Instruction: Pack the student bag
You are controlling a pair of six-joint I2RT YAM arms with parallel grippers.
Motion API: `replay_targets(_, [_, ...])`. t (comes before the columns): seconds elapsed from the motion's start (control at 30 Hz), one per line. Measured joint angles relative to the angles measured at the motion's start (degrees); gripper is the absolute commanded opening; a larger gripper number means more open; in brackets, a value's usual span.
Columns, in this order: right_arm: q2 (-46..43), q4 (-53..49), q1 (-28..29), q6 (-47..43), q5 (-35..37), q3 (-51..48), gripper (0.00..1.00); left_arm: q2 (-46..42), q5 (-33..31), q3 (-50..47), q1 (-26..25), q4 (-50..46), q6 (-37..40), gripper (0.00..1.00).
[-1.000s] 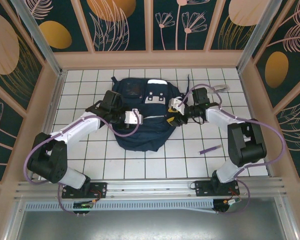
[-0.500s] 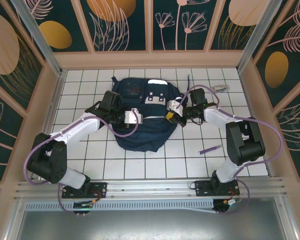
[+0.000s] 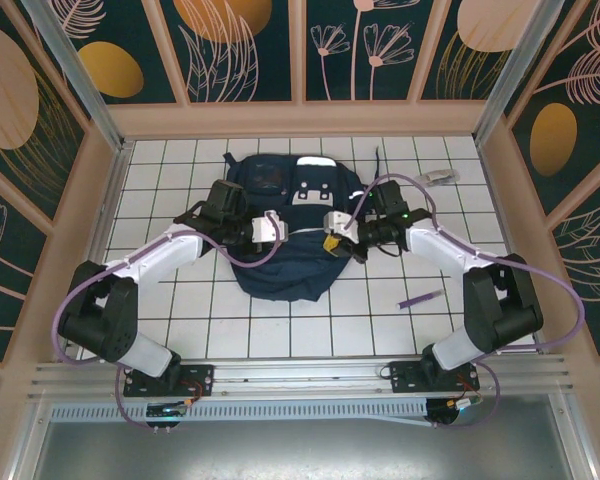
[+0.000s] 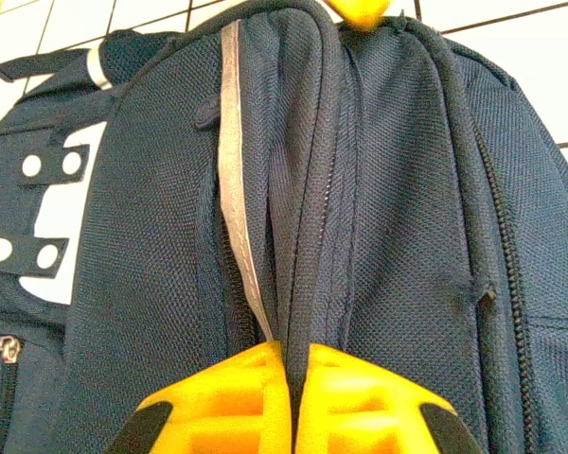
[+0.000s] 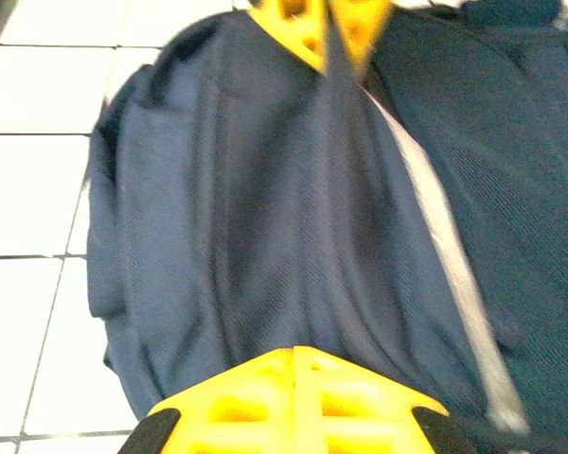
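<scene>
The navy student bag (image 3: 280,270) lies flat mid-table, its white buckle patches (image 3: 310,190) toward the back. My left gripper (image 3: 280,228) is shut on a raised fold of the bag's fabric beside a zipper (image 4: 314,208) and a white stripe (image 4: 235,170); its yellow fingers (image 4: 237,388) meet around the fold. Facing it from the right, my right gripper (image 3: 330,243) is shut over the bag beside the same ridge of cloth, with nothing between its fingers (image 5: 360,388). The bag (image 5: 265,218) is bunched between the two grippers.
A purple pen (image 3: 420,298) lies on the white tiles at the right front. A small grey object (image 3: 440,177) sits at the back right near a dark strap (image 3: 383,160). Wooden walls ring the table.
My right gripper has moved left over the bag toward the left gripper. The left gripper has edged right, and the fabric between them has bunched up.
</scene>
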Motion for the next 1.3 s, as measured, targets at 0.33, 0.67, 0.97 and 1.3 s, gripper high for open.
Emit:
replay_targets(0.33, [-6.1,11.7,-6.8,10.0,-1.8,-7.3,0.56,0.3,2.0,0.0,0.0,2.2,-0.9,0.00])
replay_targets(0.67, [0.9,8.9,-17.1,-0.3,0.7,-1.1,0.55,0.7,6.6,0.0,0.0,2.0,0.4,0.00])
replay_targets(0.97, [10.4,4.4,-12.0,-5.3,-0.4,5.4,0.51,0.7,8.4,0.0,0.0,2.1,0.0,0.00])
replay_targets(1.3, [11.5,-1.3,-10.4,-7.8,-0.6,5.9,0.00,0.7,7.7,0.0,0.3,2.4,-2.5,0.00])
